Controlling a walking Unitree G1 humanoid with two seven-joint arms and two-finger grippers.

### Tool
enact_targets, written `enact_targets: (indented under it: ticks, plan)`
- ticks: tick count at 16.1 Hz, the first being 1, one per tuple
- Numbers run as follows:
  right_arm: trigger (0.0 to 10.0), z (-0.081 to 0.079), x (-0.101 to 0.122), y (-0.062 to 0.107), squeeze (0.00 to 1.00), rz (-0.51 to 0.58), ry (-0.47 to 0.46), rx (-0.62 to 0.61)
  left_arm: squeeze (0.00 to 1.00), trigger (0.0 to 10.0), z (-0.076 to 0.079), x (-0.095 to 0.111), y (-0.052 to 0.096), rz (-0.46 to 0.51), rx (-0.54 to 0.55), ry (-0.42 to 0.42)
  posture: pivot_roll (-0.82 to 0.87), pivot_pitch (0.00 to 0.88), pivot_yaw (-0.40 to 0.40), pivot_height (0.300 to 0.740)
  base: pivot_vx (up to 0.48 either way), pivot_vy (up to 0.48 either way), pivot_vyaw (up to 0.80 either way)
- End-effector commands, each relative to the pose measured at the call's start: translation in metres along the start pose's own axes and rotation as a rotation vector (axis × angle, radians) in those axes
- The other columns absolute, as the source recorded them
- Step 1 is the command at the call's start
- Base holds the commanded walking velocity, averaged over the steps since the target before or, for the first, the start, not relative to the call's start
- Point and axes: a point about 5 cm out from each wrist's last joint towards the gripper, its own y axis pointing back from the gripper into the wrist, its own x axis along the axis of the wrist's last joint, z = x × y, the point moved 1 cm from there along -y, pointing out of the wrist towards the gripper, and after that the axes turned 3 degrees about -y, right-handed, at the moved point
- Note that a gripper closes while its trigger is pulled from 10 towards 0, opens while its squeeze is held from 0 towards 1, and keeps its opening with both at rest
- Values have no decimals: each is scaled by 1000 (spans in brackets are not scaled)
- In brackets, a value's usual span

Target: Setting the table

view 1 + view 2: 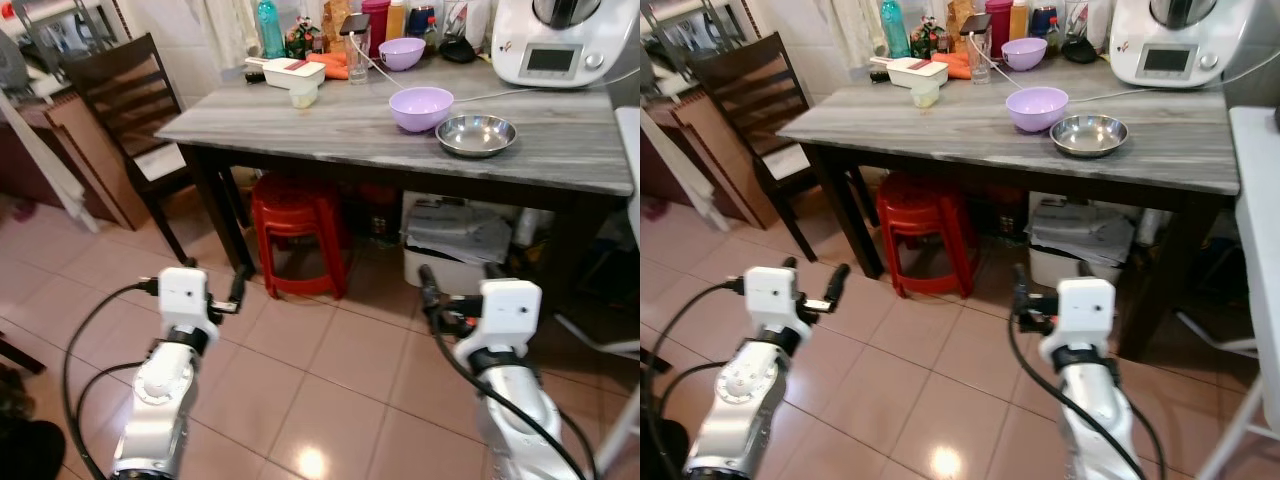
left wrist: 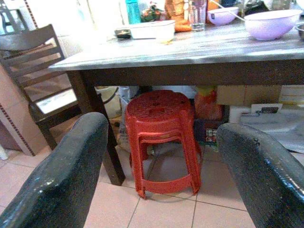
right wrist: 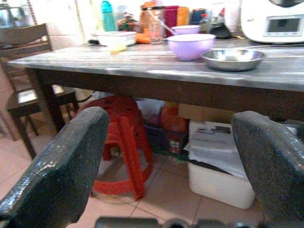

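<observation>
Two grippers, the left gripper (image 1: 212, 287) and the right gripper (image 1: 461, 281), point forward just above table height with fingers spread wide, holding nothing. A purple bowl (image 1: 421, 107) touches a metal bowl (image 1: 476, 134) near the table's (image 1: 300, 130) front edge.

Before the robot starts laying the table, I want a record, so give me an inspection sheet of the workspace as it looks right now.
Surface: grey wood-grain table, near half bare but for the large bowl and steel dish.
Job's things: large purple bowl beside a steel dish; smaller purple bowl farther back.
Clutter: white slicer box, glass with a phone, bottles and jars along the wall, white kitchen machine.
Grippers: left gripper and right gripper both open, empty, just above table height in front of the table.
Cables: white cable across the tabletop; black cables along both arms.
Surroundings: red stool and a white box under the table, dark chair at its left end, tiled floor.
</observation>
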Motion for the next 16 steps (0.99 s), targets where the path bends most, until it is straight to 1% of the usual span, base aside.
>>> enact_targets:
  ticks: [1, 6, 11, 16]
  plan:
    - [10000, 1, -1, -1, 0, -6, 5, -1, 0, 10000, -3, 1, -1, 3, 11, -18, -85, 33, 150, 740, 0, 0, 0]
    - [10000, 4, -6, 1, 0, -31, -1, -8, 0, 10000, -2, 1, -2, 7, 9, -19, -88, 25, 151, 740, 0, 0, 0]
    - [10000, 2, -11, 1, 0, -57, 1, -5, 0, 10000, -1, -4, -2, -3, 2, -24, -90, 25, 151, 740, 0, 0, 0]
    - [10000, 1, -20, 2, 0, -90, -2, -1, 0, 10000, -1, -26, 5, -72, -15, -38, -92, 20, 148, 740, 0, 0, 0]
